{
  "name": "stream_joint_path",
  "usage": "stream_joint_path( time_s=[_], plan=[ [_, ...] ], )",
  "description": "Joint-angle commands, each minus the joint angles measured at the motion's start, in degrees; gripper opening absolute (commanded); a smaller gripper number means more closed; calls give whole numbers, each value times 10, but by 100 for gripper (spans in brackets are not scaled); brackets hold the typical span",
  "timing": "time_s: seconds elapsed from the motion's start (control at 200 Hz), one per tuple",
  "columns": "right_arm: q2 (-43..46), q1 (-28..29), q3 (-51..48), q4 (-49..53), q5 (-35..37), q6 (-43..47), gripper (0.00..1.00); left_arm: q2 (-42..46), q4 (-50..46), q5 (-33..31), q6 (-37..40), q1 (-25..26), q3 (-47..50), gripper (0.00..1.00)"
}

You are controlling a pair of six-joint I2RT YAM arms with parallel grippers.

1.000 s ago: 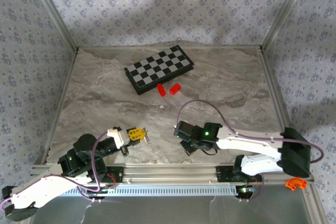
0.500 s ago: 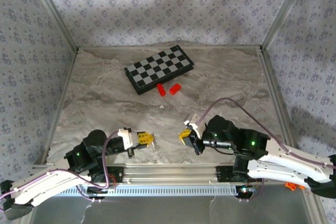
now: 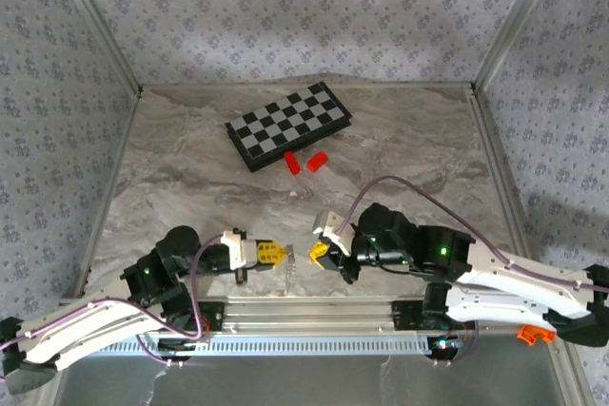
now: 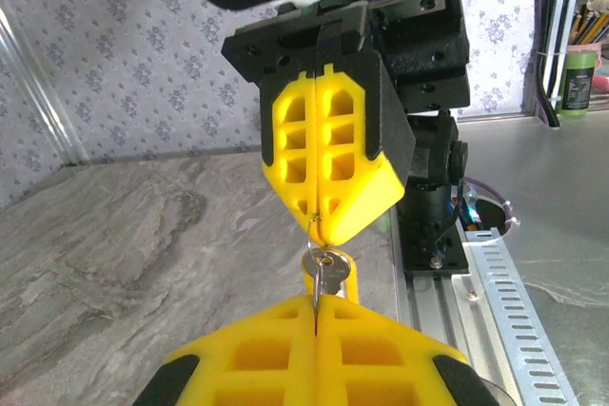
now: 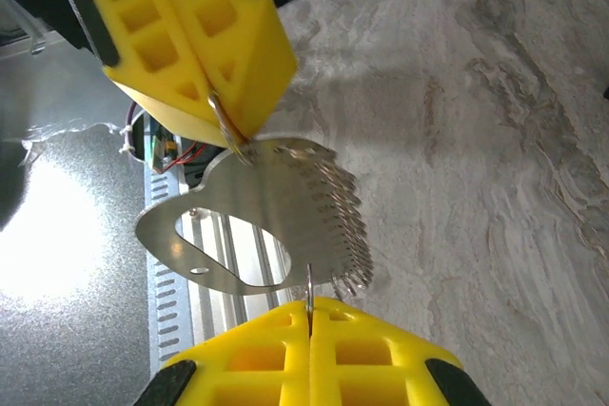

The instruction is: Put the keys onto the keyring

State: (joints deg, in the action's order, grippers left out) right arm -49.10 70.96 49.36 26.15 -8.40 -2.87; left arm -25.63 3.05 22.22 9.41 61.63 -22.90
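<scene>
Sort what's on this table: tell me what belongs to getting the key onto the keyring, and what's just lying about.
Job in hand:
key
keyring
left hand, shut
right hand, shut

Lying about:
chessboard
red blocks, on the table at the board's near edge

From above and behind we overlook the whole table (image 3: 419, 149), its near edge at 6 o'clock. Up close, our left wrist camera faces 3 o'clock and the right 9 o'clock. All views share the left gripper (image 3: 283, 254) and right gripper (image 3: 315, 252).
</scene>
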Motion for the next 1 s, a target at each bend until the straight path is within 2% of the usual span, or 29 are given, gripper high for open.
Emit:
stream_joint_path(
  time_s=[0.0,0.265,0.995],
  plan=[
    [-5,22,30,14,29,28,0,-5,26,17,13,4,-20,0],
    [-24,49,40,5,112,47,0,-7,32,11,16,4,-15,0],
    [-47,74,27,-49,139,66,0,-26,55,-25,4,4,-9,0]
  ],
)
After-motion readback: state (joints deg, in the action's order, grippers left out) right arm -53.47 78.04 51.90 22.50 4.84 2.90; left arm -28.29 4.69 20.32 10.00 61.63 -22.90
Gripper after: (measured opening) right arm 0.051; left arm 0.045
